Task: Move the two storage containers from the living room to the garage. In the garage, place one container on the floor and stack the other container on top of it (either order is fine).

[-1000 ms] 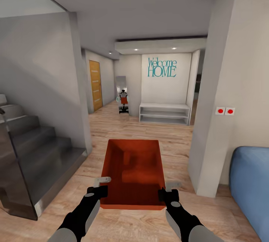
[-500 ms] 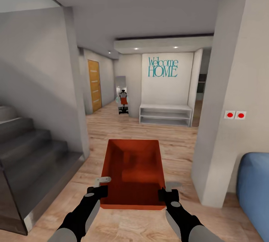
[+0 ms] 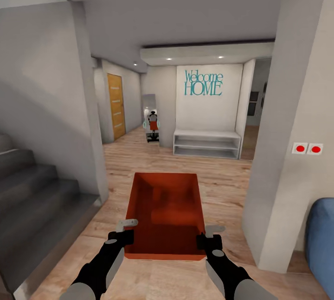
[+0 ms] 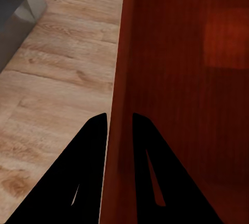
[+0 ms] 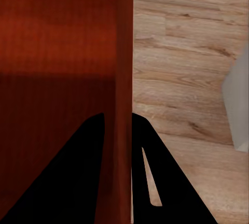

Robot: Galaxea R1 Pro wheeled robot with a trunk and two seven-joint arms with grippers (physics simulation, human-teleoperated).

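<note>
An orange-red storage container [image 3: 165, 212] is held at lower centre of the head view, above the light wood plank floor [image 3: 222, 184], open top up, long axis running away from the camera. Its near left corner is gripped by the left gripper [image 3: 124, 236] and its near right corner by the right gripper [image 3: 208, 240].

In the left wrist view, the container's side wall [image 4: 120, 104] is seen clamped between the two black fingers [image 4: 91, 146], one finger outside the wall, the other inside the bin. In the right wrist view the opposite wall [image 5: 123, 78] is pinched the same way between that gripper's fingers [image 5: 140, 146]. Both grippers are thus closed on the container rim; fine ribbing is visible on the inner wall.

Surroundings, head view: dark grey stairs [image 3: 32, 193] at lower left; a grey wall at left-centre. An orange wooden door [image 3: 116, 106] is seen at mid-left, further back. A tall mirror [image 3: 151, 119] stands near centre, w/ a small reflection of a robot carrying sth. red. A white low shelf unit [image 3: 207, 143] sits right of centre beneath teal "Welcome HOME" lettering [image 3: 203, 83]. Two red round switches [image 3: 308, 148] are mounted on the white pillar at right. A blue upholstered item [image 3: 321, 239] is cut off at the lower right edge; its type cannot be told.
</note>
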